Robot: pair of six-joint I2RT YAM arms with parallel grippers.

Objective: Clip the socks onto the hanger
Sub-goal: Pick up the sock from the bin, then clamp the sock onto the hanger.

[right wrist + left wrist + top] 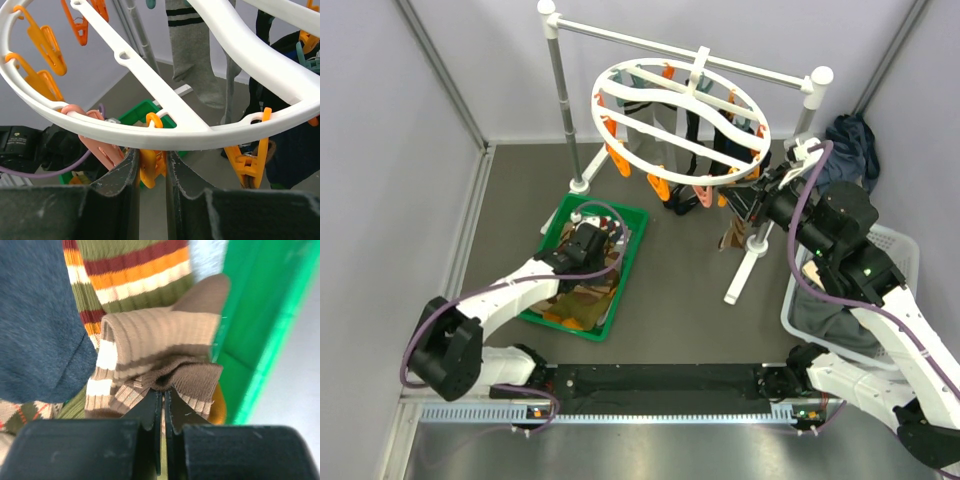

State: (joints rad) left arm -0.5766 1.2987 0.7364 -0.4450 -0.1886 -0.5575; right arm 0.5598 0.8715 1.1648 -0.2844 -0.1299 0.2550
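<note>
Where the green tray (260,315) sits on the counter by the left arm, socks lie heaped. A navy sock (35,315) and others crowd the left hand (162,396), which points down into the pile, jaws pinched shut on the brown cuff of a tan striped sock (150,340). Farther out, the right hand (152,160) is raised under the hanger (150,132) — jaws closed on an orange clip (149,170) below its white ring. Beyond hangs a clipped grey sock (192,55), then the rail stand (557,100).
</note>
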